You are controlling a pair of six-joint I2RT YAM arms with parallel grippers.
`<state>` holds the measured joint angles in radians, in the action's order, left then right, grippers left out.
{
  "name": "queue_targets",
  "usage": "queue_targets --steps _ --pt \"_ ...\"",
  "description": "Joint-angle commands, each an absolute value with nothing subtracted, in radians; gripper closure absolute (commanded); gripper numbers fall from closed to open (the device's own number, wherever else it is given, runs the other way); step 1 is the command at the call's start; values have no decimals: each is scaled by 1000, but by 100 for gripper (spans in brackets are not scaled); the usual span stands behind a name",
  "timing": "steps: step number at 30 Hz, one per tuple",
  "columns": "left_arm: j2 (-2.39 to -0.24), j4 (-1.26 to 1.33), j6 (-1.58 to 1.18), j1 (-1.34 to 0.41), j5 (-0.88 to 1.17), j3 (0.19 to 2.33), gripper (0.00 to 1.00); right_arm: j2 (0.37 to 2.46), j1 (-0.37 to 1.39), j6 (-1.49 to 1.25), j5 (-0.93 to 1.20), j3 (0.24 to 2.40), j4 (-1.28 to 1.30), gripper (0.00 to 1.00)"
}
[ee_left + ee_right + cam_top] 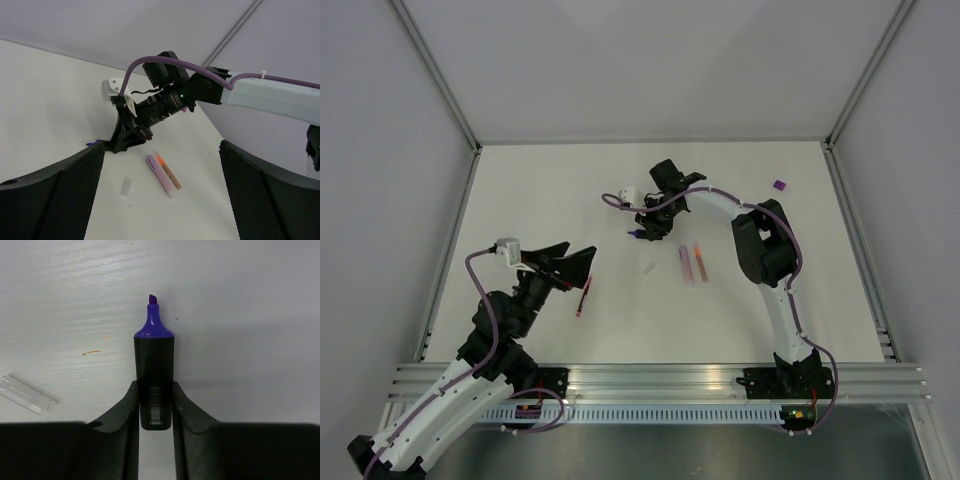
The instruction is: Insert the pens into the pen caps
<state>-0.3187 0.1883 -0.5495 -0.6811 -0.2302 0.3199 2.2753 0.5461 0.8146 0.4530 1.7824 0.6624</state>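
- The right hand (154, 386) pinches the black marker (154, 352) by its back end, a finger pressed on each side. The marker's long axis runs straight out along the fingers, purple tip leading.
- The marker is mid-worktop (540, 190), tip towards the left. I can't tell whether it is resting or just lifted.
- The purple cap (779, 185) lies well apart, off to the right by the far corner, on the side opposite the tip. I'd say the right arm is much the nearer.
- The left hand (580, 255) is spread wide and empty, hanging near the red pen (583, 297).
- Pens: four, counting the lilac pen (686, 265) and orange pen (699, 262) lying side by side.
- Caps: two that I can find, the purple one and a clear cap (648, 268).
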Motion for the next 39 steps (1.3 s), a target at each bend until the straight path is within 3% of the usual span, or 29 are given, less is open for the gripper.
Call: queue_targets --steps 1,4,5,11,18,27,30,32,33,37,39 --pt "-290 202 -546 -683 -282 307 0 2321 545 779 411 1796 696 83" --pt "-282 206 -541 -681 -296 298 0 2322 545 753 407 1793 703 99" --pt "-284 207 -545 -681 -298 296 1 2322 545 744 407 1793 701 100" --pt "-325 210 -609 -683 -305 291 4 2246 545 553 437 1685 559 100" --pt "-478 192 -695 -683 -298 331 7 2019 545 292 456 1418 151 100" --pt "-598 178 -755 -681 -242 370 8 1924 569 112 402 1239 -49 100" --pt "-597 175 -750 -680 -252 368 7 1963 568 89 263 1304 0 93" --pt "-581 176 -741 -680 -259 364 7 2008 568 28 117 1388 87 79" --pt "-574 178 -735 -680 -261 364 7 2022 569 3 83 1423 118 67" --pt "-548 172 -672 -678 -268 371 5 2045 595 -155 -39 1496 155 46" --pt "-545 167 -658 -680 -270 374 4 2052 624 -201 -144 1515 184 43"
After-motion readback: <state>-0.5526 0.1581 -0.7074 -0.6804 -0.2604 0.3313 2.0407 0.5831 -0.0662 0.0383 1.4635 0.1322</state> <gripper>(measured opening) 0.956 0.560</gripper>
